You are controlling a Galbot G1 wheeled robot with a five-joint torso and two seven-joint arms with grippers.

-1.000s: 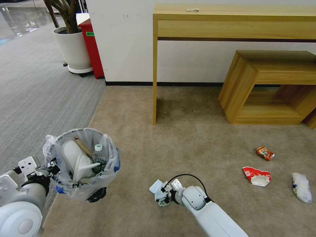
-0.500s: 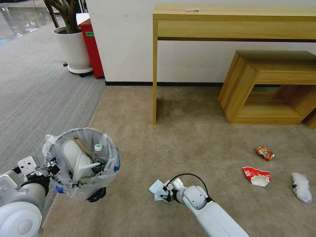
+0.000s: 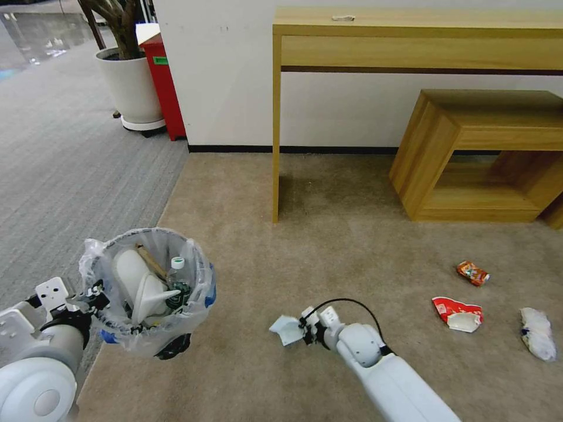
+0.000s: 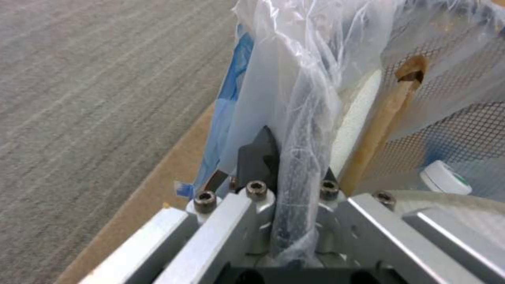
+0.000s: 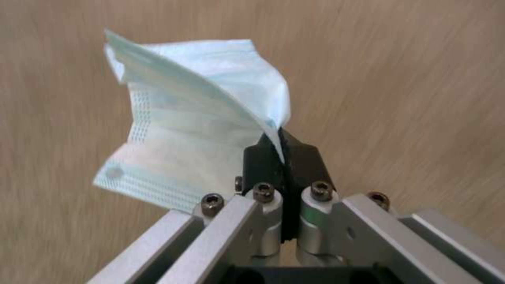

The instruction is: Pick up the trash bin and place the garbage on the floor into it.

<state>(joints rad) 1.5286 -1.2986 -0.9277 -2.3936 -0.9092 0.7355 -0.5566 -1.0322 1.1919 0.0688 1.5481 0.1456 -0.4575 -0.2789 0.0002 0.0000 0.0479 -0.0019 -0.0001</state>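
My left gripper [image 3: 97, 296] is shut on the rim of the trash bin [image 3: 196, 302] and holds it off the floor at the lower left. The left wrist view shows its jaws [image 4: 287, 157] pinching the rim and bag. Inside the bin are a white slipper [image 3: 134, 278], a green-labelled bottle [image 3: 176, 280] and a wooden stick [image 3: 149, 261]. My right gripper [image 3: 305, 332] is shut on a pale-blue mask [image 3: 287, 329] [image 5: 195, 130], hanging just above the beige carpet [image 3: 328, 252]. A crushed orange can [image 3: 472, 272], a red wrapper [image 3: 457, 313] and a white crumpled piece [image 3: 536, 334] lie at the right.
A tall wooden console table [image 3: 410, 35] stands against the wall, its leg [image 3: 275, 135] coming down onto the carpet. A low wooden bench [image 3: 481, 152] sits at the right. A potted plant [image 3: 129, 88] and a red cabinet [image 3: 163, 82] stand beyond the grey striped carpet [image 3: 58, 176].
My right gripper has risen and shifted a little to the right with the mask, which is now off the carpet. The left arm and bin have barely moved.
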